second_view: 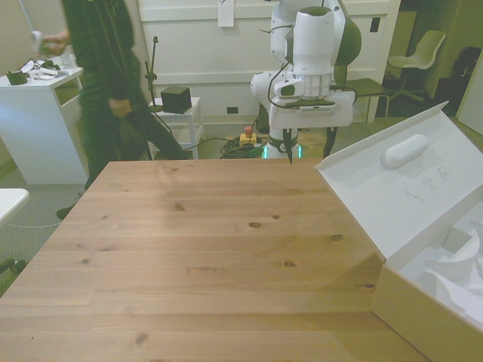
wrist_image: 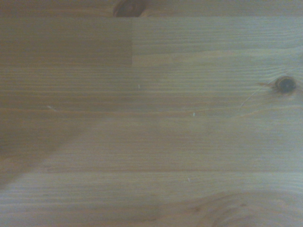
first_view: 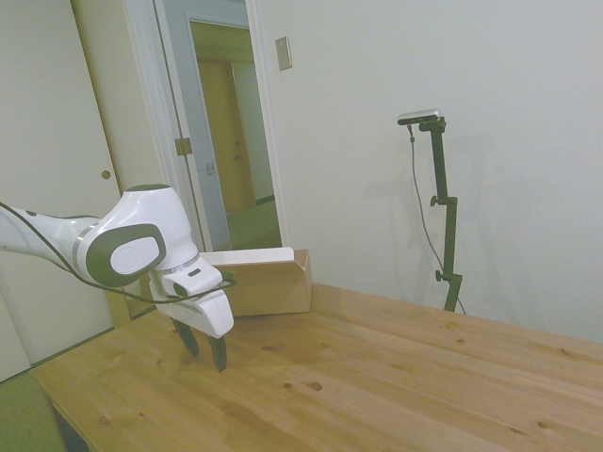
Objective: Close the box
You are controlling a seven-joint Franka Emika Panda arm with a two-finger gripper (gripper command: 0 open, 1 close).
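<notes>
The box (second_view: 426, 317) stands at the front view's right edge of the table, light brown outside and white inside. Its hinged lid (second_view: 407, 200) is raised and leans out over the table, showing a white oval handle (second_view: 405, 151). In the side view the box (first_view: 268, 282) shows as a brown wall behind the arm. My gripper (first_view: 204, 350) hangs a little above the wood, apart from the box, open with nothing between its dark fingers (first_view: 219, 353). From the front, the gripper (second_view: 309, 147) is above the table's far edge. Only bare table (wrist_image: 151, 118) fills the wrist view.
A person (second_view: 106, 83) in dark clothes stands beyond the table at the front view's left, next to a white cabinet (second_view: 38, 113). A chair (second_view: 419, 53) and a small black cube (second_view: 175, 98) are behind the robot.
</notes>
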